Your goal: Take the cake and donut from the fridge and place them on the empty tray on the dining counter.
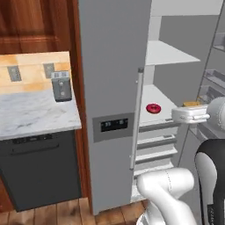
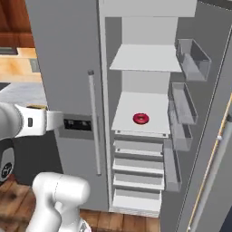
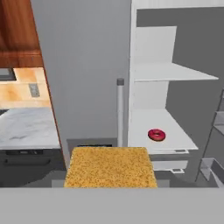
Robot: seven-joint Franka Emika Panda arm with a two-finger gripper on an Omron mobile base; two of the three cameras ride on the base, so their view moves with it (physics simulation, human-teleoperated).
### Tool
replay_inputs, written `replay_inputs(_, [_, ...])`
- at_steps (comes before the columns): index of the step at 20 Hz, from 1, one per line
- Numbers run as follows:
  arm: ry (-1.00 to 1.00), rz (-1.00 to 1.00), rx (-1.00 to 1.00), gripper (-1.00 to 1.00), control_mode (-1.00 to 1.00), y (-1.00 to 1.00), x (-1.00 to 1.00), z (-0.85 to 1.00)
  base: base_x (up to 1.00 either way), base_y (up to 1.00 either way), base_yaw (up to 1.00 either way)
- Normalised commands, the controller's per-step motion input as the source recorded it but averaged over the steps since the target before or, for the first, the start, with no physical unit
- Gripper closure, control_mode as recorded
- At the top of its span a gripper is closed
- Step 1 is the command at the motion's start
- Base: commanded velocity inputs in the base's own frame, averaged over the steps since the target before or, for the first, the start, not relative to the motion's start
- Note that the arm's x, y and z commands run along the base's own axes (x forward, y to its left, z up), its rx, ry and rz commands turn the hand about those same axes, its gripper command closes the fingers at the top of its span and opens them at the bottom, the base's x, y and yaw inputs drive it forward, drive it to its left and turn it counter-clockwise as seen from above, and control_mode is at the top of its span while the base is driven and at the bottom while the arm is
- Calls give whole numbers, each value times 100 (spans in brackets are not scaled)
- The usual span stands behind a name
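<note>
The fridge stands with its left door shut and its right side open onto white shelves. On the middle shelf lies the pink-iced donut. My gripper hovers in front of the shut left door, level with that shelf and clear of it, shut on the cake. The cake is a golden-tan square block that covers my fingertips in the hand view. It shows as a thin tan edge on top of the hand. The empty tray and the dining counter are out of view.
The open right fridge door with its bins hangs to my right. Drawers sit under the donut's shelf. Left of the fridge is a marble worktop with a toaster above a dark appliance.
</note>
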Motion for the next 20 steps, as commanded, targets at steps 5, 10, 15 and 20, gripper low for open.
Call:
replay_inputs(5, [0,0,0,100,100,0,0,0,-66,69,54])
replay_inputs(10, [0,0,0,100,100,0,0,0,0,2,100])
replay_inputs(15, [0,0,0,100,100,0,0,0,0,2,100])
replay_inputs(20, [0,0,0,100,100,0,0,0,0,3,100])
